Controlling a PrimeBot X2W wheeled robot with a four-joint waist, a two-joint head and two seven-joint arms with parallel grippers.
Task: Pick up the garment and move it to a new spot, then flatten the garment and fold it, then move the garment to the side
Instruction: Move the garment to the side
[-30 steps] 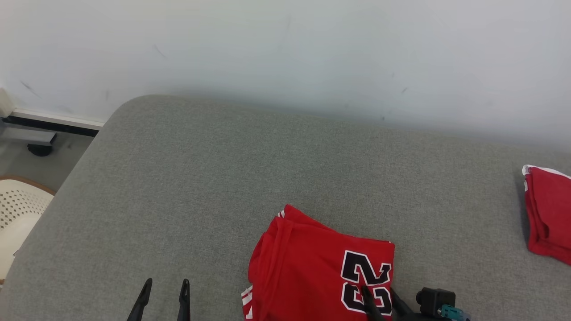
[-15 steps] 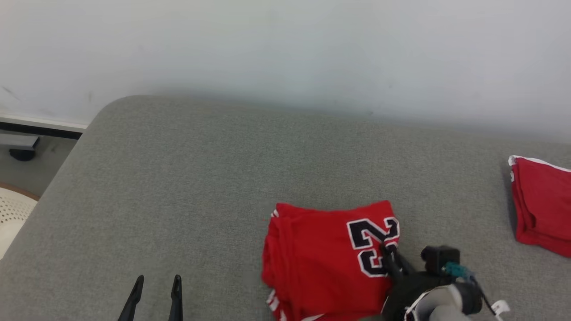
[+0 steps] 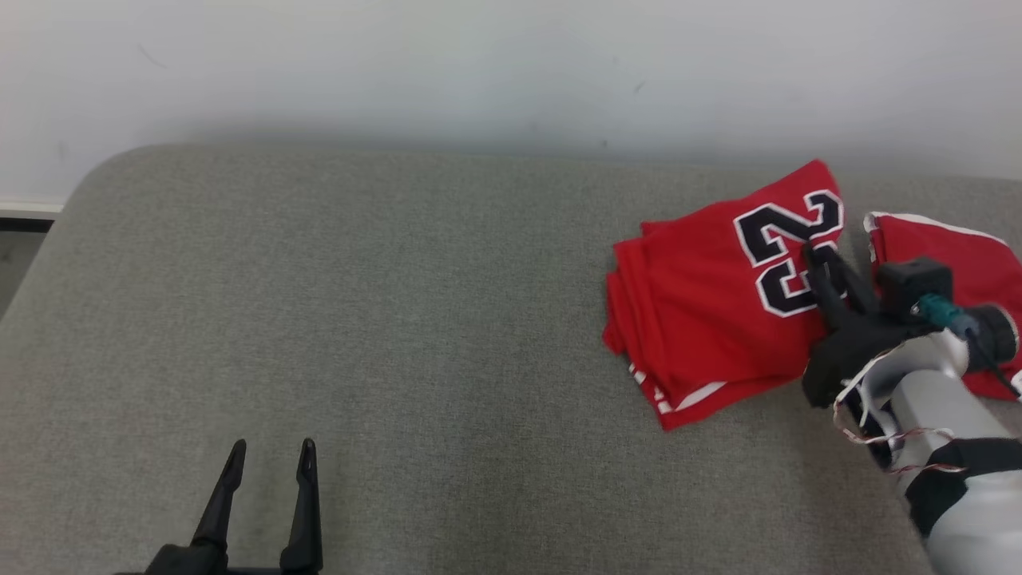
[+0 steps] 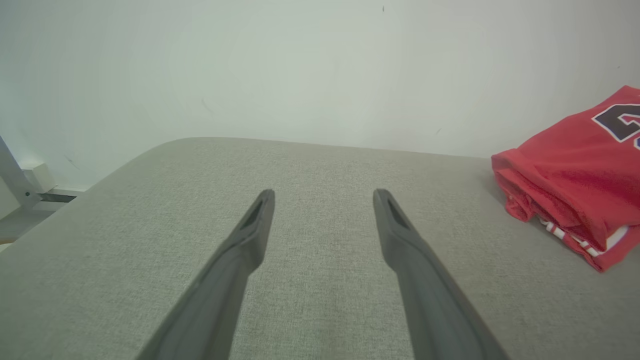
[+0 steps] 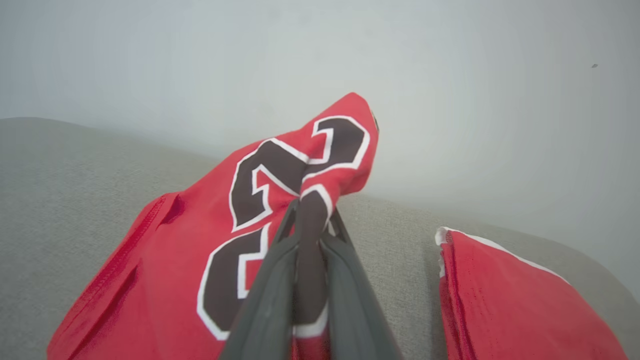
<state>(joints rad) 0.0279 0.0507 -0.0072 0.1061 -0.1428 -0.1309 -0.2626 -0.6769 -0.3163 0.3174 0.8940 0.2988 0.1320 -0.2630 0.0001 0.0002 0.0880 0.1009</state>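
Red garments: 2. Numbered garment [image 3: 703, 319], black "23", corner pinched between right gripper [image 3: 821, 257] fingers, narrow. Second garment [image 5: 500, 310] just right of that gripper. Left gripper [image 3: 270, 451] wide, empty, well left

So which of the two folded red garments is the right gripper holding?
The red jersey with the black, white-edged number, pinched at that number by the right gripper. The plain red garment with white trim beside it is not gripped.
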